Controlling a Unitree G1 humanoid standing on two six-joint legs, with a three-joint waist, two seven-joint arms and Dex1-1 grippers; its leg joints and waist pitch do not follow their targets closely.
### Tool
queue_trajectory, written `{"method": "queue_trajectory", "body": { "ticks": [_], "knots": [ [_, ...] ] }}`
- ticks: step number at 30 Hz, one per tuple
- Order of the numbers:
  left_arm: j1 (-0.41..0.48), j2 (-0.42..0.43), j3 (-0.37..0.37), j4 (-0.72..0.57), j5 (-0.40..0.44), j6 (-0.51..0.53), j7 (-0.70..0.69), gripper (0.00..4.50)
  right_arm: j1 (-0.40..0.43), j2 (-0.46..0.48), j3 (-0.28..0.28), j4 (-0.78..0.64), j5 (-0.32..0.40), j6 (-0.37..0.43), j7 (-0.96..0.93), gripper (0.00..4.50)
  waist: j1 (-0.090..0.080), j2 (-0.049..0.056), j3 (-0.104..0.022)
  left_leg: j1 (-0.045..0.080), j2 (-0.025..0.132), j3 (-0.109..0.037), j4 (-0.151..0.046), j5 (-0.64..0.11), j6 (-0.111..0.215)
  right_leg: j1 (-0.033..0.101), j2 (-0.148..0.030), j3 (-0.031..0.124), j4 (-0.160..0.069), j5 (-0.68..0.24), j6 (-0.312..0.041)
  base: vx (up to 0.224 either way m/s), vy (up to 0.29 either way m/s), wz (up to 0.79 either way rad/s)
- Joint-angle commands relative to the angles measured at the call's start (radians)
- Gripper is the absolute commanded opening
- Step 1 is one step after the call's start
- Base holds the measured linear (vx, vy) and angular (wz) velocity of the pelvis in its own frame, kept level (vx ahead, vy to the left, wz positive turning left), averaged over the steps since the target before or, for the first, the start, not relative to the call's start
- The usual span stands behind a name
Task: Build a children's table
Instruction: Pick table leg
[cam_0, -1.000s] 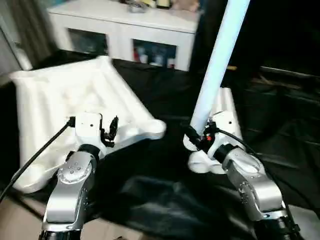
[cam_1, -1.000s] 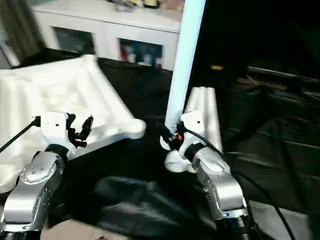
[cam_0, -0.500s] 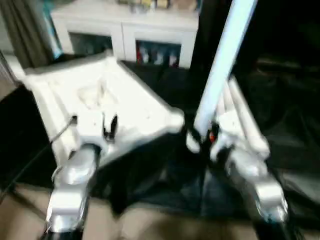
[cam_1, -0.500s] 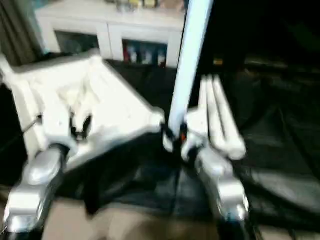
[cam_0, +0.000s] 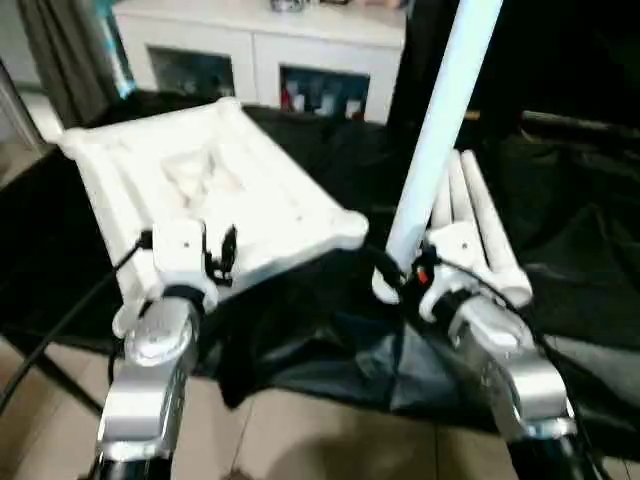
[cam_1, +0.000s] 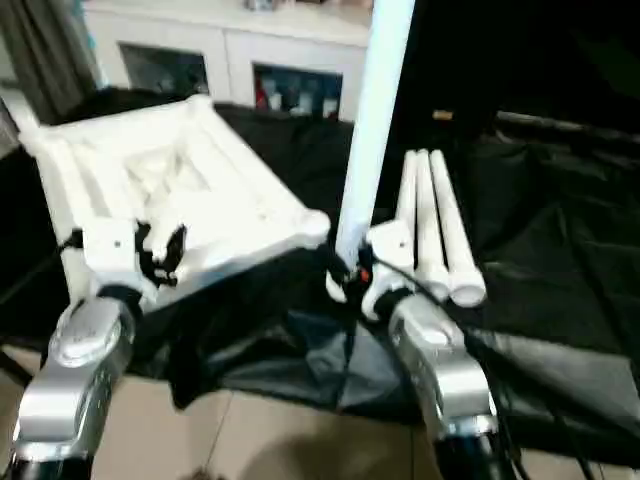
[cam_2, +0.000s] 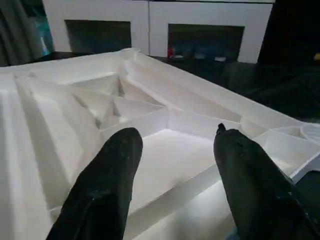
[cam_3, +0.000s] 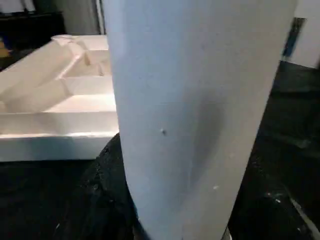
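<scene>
It looks like a room in a home. A white cabinet (cam_0: 270, 50) with glass doors stands at the back, small items on its shelves and top. A grey curtain (cam_0: 65, 50) hangs beside it, and the floor (cam_0: 300, 440) is pale tile.

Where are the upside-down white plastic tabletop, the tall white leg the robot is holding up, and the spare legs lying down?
Upside-down white plastic tabletop (cam_0: 200, 180), left eye view, ribbed underside.
Tall white round leg held upright (cam_0: 440, 120), left eye view, mid-shaft.
Spare white legs lying on black cloth (cam_1: 432, 225), right eye view, middle leg.
</scene>
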Motion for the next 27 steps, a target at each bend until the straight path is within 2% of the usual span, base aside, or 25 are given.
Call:
{"method": "queue_trajectory", "body": {
  "ticks": [1, 2, 3, 4, 6, 7, 8, 10, 11, 12, 13, 14, 15, 16, 17, 18, 19, 20, 21, 22, 23, 24, 25, 26, 27],
  "knots": [
    [0.003, 0.001, 0.003, -0.011, -0.003, 0.01, -0.004, 2.72, -0.015, -0.002, -0.012, -0.02, -0.001, -0.006, -0.005, 1.91, -0.012, 0.02, -0.03, 0.089, 0.031, 0.012, -0.043, -0.656, -0.015, -0.006, -0.062, 0.031, -0.167, -0.813, -0.041, -0.021, 0.041, 0.26],
    [0.003, -0.001, 0.003, -0.012, -0.003, 0.011, -0.004, 2.72, -0.015, -0.004, -0.014, -0.021, 0.001, -0.005, -0.005, 1.91, -0.032, 0.016, -0.027, 0.107, 0.05, -0.014, -0.071, -0.756, -0.041, 0.003, -0.03, 0.011, -0.137, -0.623, -0.062, 0.024, 0.058, 0.06],
    [0.003, -0.001, 0.001, -0.012, -0.005, 0.01, -0.003, 2.72, -0.015, -0.007, -0.016, -0.021, 0.004, -0.005, -0.006, 1.91, -0.024, 0.03, -0.025, 0.105, 0.068, -0.018, -0.105, -0.819, -0.045, 0.02, -0.017, 0.021, -0.111, -0.529, -0.068, 0.024, 0.058, 0.06],
    [0.004, 0.0, 0.0, -0.012, -0.007, 0.01, -0.003, 2.72, -0.015, -0.009, -0.017, -0.021, 0.006, -0.004, -0.005, 1.91, -0.03, 0.035, -0.027, 0.111, 0.086, -0.028, -0.145, -0.9, -0.052, 0.034, -0.009, 0.036, -0.059, -0.386, -0.078, 0.08, 0.067, -0.11],
    [0.004, 0.0, -0.001, -0.013, -0.011, 0.011, -0.002, 2.72, -0.016, -0.01, -0.018, -0.02, 0.006, -0.004, -0.003, 1.91, -0.037, 0.016, -0.025, 0.119, 0.066, -0.018, -0.133, -0.86, -0.045, 0.025, -0.028, 0.063, -0.089, -0.38, -0.093, 0.08, 0.038, -0.11],
    [0.005, 0.0, -0.001, -0.014, -0.012, 0.011, -0.002, 2.72, -0.017, -0.009, -0.019, -0.018, 0.005, -0.004, -0.003, 1.91, -0.029, 0.004, -0.024, 0.094, 0.034, 0.02, -0.101, -0.744, -0.038, 0.046, -0.062, 0.084, -0.136, -0.515, -0.11, 0.094, 0.013, -0.09],
    [0.006, -0.001, -0.001, -0.016, -0.013, 0.012, -0.002, 2.72, -0.018, -0.008, -0.021, -0.016, 0.004, -0.004, -0.003, 1.91, -0.013, -0.007, -0.04, 0.05, 0.018, 0.047, -0.08, -0.513, 0.008, 0.096, -0.083, 0.109, -0.158, -0.589, -0.099, 0.101, 0.014, -0.06],
    [0.008, -0.003, 0.0, -0.019, -0.013, 0.014, -0.002, 2.72, -0.019, -0.007, -0.022, -0.014, 0.005, -0.003, -0.004, 1.91, 0.005, -0.012, -0.052, 0.034, 0.018, 0.061, -0.062, -0.336, 0.054, 0.113, -0.094, 0.121, -0.17, -0.596, -0.09, 0.115, 0.014, -0.06],
    [0.01, -0.004, -0.001, -0.022, -0.013, 0.016, -0.003, 2.72, -0.019, -0.005, -0.023, -0.014, 0.007, -0.002, -0.006, 1.91, 0.008, -0.004, -0.072, 0.021, 0.014, 0.061, -0.068, -0.157, 0.102, 0.133, -0.052, 0.098, -0.148, -0.372, -0.093, 0.157, 0.017, -0.02],
    [0.011, -0.004, -0.002, -0.023, -0.013, 0.017, -0.004, 2.72, -0.018, -0.005, -0.023, -0.015, 0.007, -0.001, -0.006, 1.91, 0.005, 0.0, -0.079, 0.033, 0.014, 0.058, -0.073, -0.121, 0.115, 0.128, -0.034, 0.089, -0.136, -0.275, -0.095, 0.157, 0.017, -0.02],
    [0.013, -0.006, -0.001, -0.026, -0.012, 0.018, -0.005, 2.72, -0.018, -0.005, -0.02, -0.016, 0.007, -0.001, -0.006, 1.91, -0.013, 0.016, -0.092, 0.1, 0.028, 0.026, -0.079, -0.039, 0.176, 0.092, 0.01, 0.065, -0.089, -0.08, -0.096, 0.233, 0.004, 0.06],
    [0.013, -0.006, -0.001, -0.026, -0.012, 0.018, -0.005, 2.72, -0.018, -0.005, -0.02, -0.016, 0.007, 0.0, -0.006, 1.91, -0.031, 0.017, -0.091, 0.136, 0.044, -0.002, -0.079, 0.007, 0.248, 0.062, 0.025, 0.058, -0.059, -0.02, -0.092, 0.271, -0.024, 0.06],
    [0.014, -0.006, -0.001, -0.026, -0.012, 0.019, -0.005, 2.72, -0.018, -0.005, -0.02, -0.016, 0.007, 0.0, -0.006, 1.91, -0.061, 0.025, -0.106, 0.251, 0.098, -0.078, -0.058, 0.125, 0.435, -0.051, 0.022, 0.047, 0.014, -0.055, -0.06, 0.271, -0.024, 0.06],
    [0.014, -0.006, -0.001, -0.027, -0.012, 0.019, -0.005, 2.72, -0.018, -0.005, -0.019, -0.017, 0.007, 0.0, -0.006, 1.91, -0.078, 0.009, -0.108, 0.287, 0.164, -0.139, -0.055, 0.292, 0.597, -0.125, -0.016, 0.076, 0.082, -0.143, 0.019, 0.186, -0.069, -0.09],
    [0.015, -0.006, -0.002, -0.028, -0.012, 0.02, -0.005, 2.72, -0.017, -0.006, -0.019, -0.018, 0.008, 0.001, -0.006, 1.91, -0.077, -0.007, -0.096, 0.257, 0.158, -0.138, -0.059, 0.345, 0.641, -0.149, -0.045, 0.114, 0.1, -0.12, 0.06, 0.135, -0.137, -0.34],
    [0.017, -0.006, -0.004, -0.029, -0.01, 0.021, -0.006, 2.72, -0.016, -0.012, -0.013, -0.02, 0.003, 0.001, -0.001, 1.91, -0.074, -0.017, -0.09, 0.234, 0.125, -0.119, -0.06, 0.317, 0.6, -0.141, -0.053, 0.131, 0.083, -0.074, 0.053, 0.135, -0.137, -0.34],
    [0.018, -0.007, -0.006, -0.029, -0.01, 0.021, -0.007, 2.72, -0.016, -0.016, -0.008, -0.021, -0.001, 0.0, 0.002, 1.91, -0.04, -0.071, -0.077, 0.094, -0.052, 0.003, 0.006, 0.09, 0.418, 0.002, -0.062, 0.189, -0.027, 0.067, 0.039, 0.09, -0.135, -0.11],
    [0.019, -0.006, -0.008, -0.029, -0.01, 0.021, -0.006, 2.72, -0.015, -0.019, -0.003, -0.023, -0.006, -0.001, 0.008, 1.91, 0.008, -0.081, -0.071, 0.007, -0.111, 0.034, 0.128, -0.16, 0.306, 0.094, -0.133, 0.303, -0.11, -0.211, 0.005, 0.122, -0.071, 0.14],
    [0.019, -0.004, -0.009, -0.029, -0.007, 0.02, -0.004, 2.72, -0.015, -0.02, -0.001, -0.024, -0.007, -0.001, 0.012, 1.91, 0.012, -0.086, -0.068, -0.022, -0.094, 0.012, 0.146, -0.158, 0.252, 0.131, -0.149, 0.311, -0.101, -0.192, -0.041, 0.122, -0.071, 0.14],
    [0.02, -0.003, -0.01, -0.029, -0.006, 0.02, -0.003, 2.72, -0.014, -0.02, 0.0, -0.025, -0.007, -0.001, 0.014, 1.91, 0.012, -0.093, -0.068, -0.047, -0.089, 0.005, 0.16, -0.083, 0.169, 0.137, -0.116, 0.273, -0.078, 0.013, -0.082, 0.189, -0.055, 0.05],
    [0.021, -0.01, -0.004, -0.029, -0.012, 0.012, 0.002, 2.72, -0.013, -0.021, 0.003, -0.027, -0.01, 0.001, 0.015, 1.91, 0.011, -0.08, -0.063, -0.045, -0.085, 0.003, 0.15, -0.042, 0.138, 0.13, -0.113, 0.256, -0.077, 0.096, -0.112, 0.167, -0.038, 0.05],
    [0.021, -0.011, -0.002, -0.029, -0.011, 0.016, 0.008, 2.72, -0.013, -0.022, 0.004, -0.027, -0.014, -0.001, 0.014, 1.91, 0.015, -0.068, -0.063, -0.081, -0.057, 0.003, 0.122, 0.065, 0.161, 0.148, -0.139, 0.173, -0.086, 0.236, -0.156, 0.167, -0.038, 0.05],
    [0.021, -0.012, 0.002, -0.027, -0.013, 0.019, 0.01, 2.72, -0.014, -0.013, -0.006, -0.025, -0.002, 0.005, 0.009, 1.91, 0.008, -0.013, -0.061, -0.04, -0.011, -0.02, 0.027, 0.164, 0.206, 0.109, -0.129, 0.103, -0.097, 0.256, -0.155, 0.164, 0.011, 0.21],
    [0.022, -0.011, 0.004, -0.026, -0.013, 0.021, 0.011, 2.72, -0.016, -0.004, -0.018, -0.022, 0.011, 0.016, -0.001, 1.91, -0.021, 0.034, -0.084, 0.043, 0.043, -0.044, -0.023, 0.249, 0.189, 0.085, -0.019, 0.051, -0.019, 0.21, -0.113, 0.16, 0.063, -0.02],
    [0.025, -0.009, 0.004, -0.028, -0.012, 0.019, 0.007, 2.72, -0.019, -0.003, -0.021, -0.018, 0.016, 0.017, -0.002, 1.91, -0.05, 0.049, -0.073, 0.049, 0.071, -0.102, -0.038, 0.315, 0.31, 0.041, 0.031, 0.028, 0.063, 0.16, -0.08, 0.16, 0.063, -0.02]
  ]
}}
